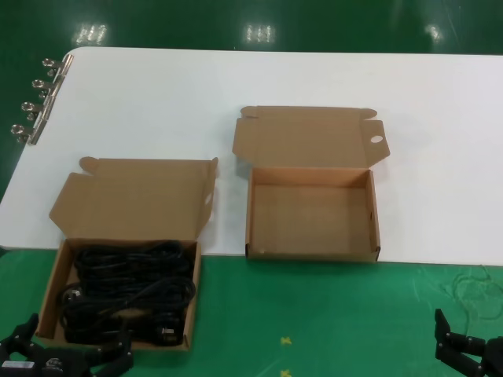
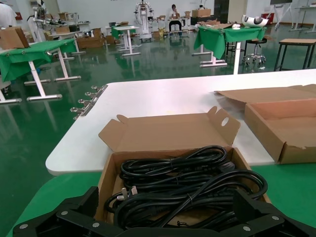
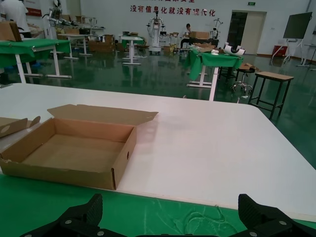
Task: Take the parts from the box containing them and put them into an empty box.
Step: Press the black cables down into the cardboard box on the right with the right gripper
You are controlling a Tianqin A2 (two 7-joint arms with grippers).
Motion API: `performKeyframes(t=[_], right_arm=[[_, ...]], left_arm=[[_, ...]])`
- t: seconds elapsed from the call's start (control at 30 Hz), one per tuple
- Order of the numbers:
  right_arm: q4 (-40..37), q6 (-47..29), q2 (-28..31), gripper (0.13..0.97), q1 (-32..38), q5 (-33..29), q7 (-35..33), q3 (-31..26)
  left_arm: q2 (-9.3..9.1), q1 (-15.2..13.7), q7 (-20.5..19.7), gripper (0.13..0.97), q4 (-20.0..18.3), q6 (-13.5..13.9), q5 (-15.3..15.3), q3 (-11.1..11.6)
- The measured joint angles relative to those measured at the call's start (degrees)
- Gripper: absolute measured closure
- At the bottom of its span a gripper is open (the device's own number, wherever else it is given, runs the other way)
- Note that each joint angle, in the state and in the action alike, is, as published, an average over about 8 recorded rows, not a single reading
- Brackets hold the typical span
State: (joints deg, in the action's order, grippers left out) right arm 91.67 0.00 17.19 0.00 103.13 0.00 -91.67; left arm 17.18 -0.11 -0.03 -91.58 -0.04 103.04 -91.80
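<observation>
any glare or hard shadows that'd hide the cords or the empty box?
Head view: ceiling-light glare only on the far floor; cords dark but distinct, empty box evenly lit. Left wrist view: sheen on the table, cords clear. Right wrist view: soft shadows only, box interior readable.

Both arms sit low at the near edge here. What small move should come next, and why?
Probably the left claw should go forward and down onto the cords. It is open and nearest the full box, with all cords inside and the empty box bare. The right claw, also open, waits on the right side.
</observation>
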Motion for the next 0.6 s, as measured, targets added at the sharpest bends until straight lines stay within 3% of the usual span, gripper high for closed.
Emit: performKeyframes(t=[0.6], right_arm=[[0.0, 0.0, 0.0, 0.13, 0.0, 0.0, 0.0, 0.0]], left_arm=[[0.0, 0.0, 0.0, 0.132, 0.0, 0.0, 0.0, 0.0]])
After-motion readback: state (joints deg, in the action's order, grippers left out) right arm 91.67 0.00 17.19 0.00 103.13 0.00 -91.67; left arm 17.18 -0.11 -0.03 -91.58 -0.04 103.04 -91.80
